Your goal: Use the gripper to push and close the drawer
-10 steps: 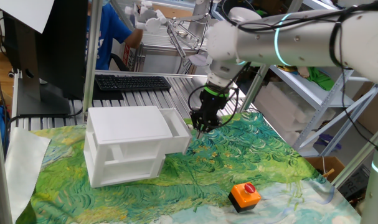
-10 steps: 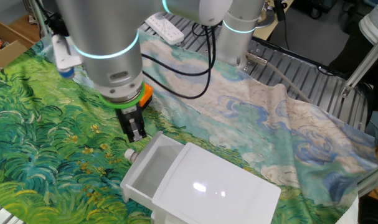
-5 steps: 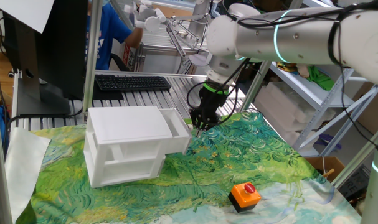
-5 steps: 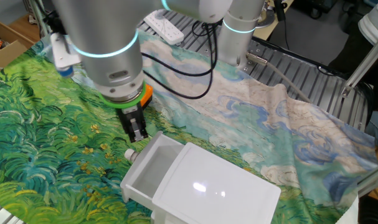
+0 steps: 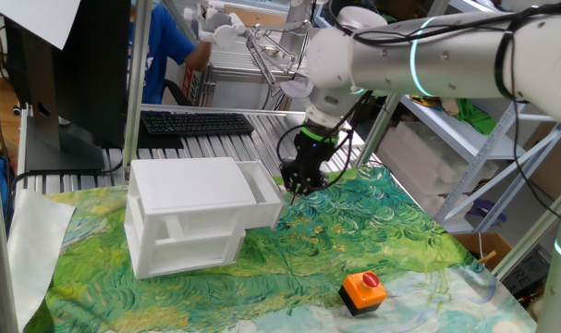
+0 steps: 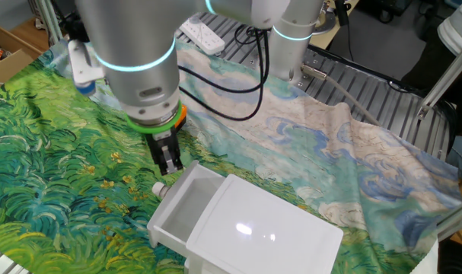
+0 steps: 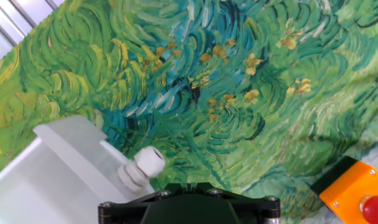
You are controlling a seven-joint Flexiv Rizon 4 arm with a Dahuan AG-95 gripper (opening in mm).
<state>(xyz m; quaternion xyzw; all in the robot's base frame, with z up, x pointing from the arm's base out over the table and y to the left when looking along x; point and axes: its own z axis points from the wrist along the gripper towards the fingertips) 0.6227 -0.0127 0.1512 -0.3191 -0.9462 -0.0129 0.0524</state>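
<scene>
The white two-drawer cabinet (image 5: 183, 222) stands on the painted cloth. Its upper drawer (image 5: 266, 190) is pulled out towards the right, and in the other fixed view it (image 6: 186, 209) shows open and empty, with a small white knob (image 6: 160, 190) on its front. The black gripper (image 5: 294, 191) with a green ring hangs point-down just beside the drawer's front, its fingers together and holding nothing. In the other fixed view the gripper (image 6: 170, 166) is just behind the knob. The hand view shows the drawer front (image 7: 64, 177), the knob (image 7: 142, 168) and the gripper (image 7: 189, 188) at the bottom edge.
An orange box with a red button (image 5: 363, 289) sits on the cloth near the front right; it also shows in the hand view (image 7: 354, 193). A black keyboard (image 5: 197, 122) lies behind the cabinet. A white power strip (image 6: 200, 32) lies at the cloth's far edge.
The gripper has shifted very slightly beside the drawer's front. The drawer has not moved and stays open.
</scene>
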